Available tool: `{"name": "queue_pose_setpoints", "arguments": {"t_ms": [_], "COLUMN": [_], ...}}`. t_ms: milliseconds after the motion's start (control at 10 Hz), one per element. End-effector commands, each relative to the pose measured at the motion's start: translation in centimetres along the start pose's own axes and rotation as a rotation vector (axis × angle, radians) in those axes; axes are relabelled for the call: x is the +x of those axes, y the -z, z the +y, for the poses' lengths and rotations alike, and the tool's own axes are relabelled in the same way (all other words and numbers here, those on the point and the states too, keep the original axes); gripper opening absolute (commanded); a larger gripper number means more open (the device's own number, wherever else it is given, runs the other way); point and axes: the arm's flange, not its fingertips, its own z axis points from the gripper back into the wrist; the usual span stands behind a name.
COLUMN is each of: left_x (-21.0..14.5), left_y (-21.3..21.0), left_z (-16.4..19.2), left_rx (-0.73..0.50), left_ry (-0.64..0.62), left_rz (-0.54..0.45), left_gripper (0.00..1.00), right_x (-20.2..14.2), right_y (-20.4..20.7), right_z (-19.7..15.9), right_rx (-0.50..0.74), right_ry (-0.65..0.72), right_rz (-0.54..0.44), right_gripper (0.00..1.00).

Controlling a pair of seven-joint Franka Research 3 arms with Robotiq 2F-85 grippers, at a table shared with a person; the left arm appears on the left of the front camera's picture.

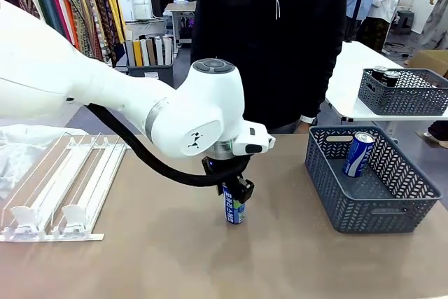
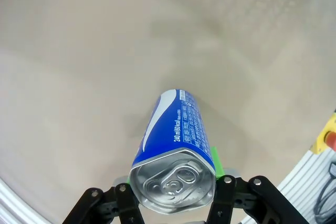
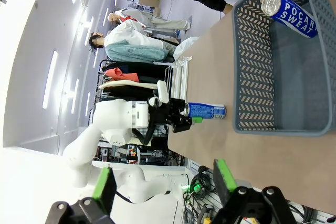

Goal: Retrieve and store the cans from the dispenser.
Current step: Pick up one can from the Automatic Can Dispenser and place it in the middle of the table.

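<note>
Left gripper (image 1: 236, 197) pinching blue can (image 1: 234, 211) near its top, can upright on counter (image 1: 175, 257). Right gripper (image 3: 164, 182) spread, well apart from basket (image 3: 252, 77).

Left gripper (image 1: 236, 197) pointing down mid-table, jaws clamped; right gripper (image 3: 164, 184) jaws apart, raised.

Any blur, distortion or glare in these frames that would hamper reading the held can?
Left wrist view: the blue aluminium can in the left tool is sharp and its print legible, while the tan table bows from the wide lens. Right wrist view: rolled sideways, background blown out white. Front view: evenly lit, soft shadow beneath the can.
</note>
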Motion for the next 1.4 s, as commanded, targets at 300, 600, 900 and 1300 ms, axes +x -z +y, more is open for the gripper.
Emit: {"name": "queue_pose_setpoints", "arguments": {"t_ms": [300,600,900,1300], "left_x": [1.0,0.9,0.8,-3.1], "left_y": [-0.5,-0.5,-0.8,-10.1], "left_z": [1.7,1.8,1.7,0.4], "left_rx": [-0.026,-0.016,0.025,0.148], "left_ry": [-0.175,-0.220,-0.229,-0.285], "left_rz": [0.049,0.051,0.035,-0.196], "left_gripper": [0.00,0.15,1.00,1.00], "right_x": [0.1,0.1,0.1,0.1], "right_y": [-0.1,-0.1,-0.1,-0.1], "right_z": [0.2,0.2,0.2,0.2], "right_rx": [0.014,0.014,0.014,0.014], "right_ry": [-0.012,-0.012,-0.012,-0.012], "right_rz": [-0.007,-0.007,-0.007,-0.007], "right_gripper": [1.00,1.00,1.00,1.00]}}
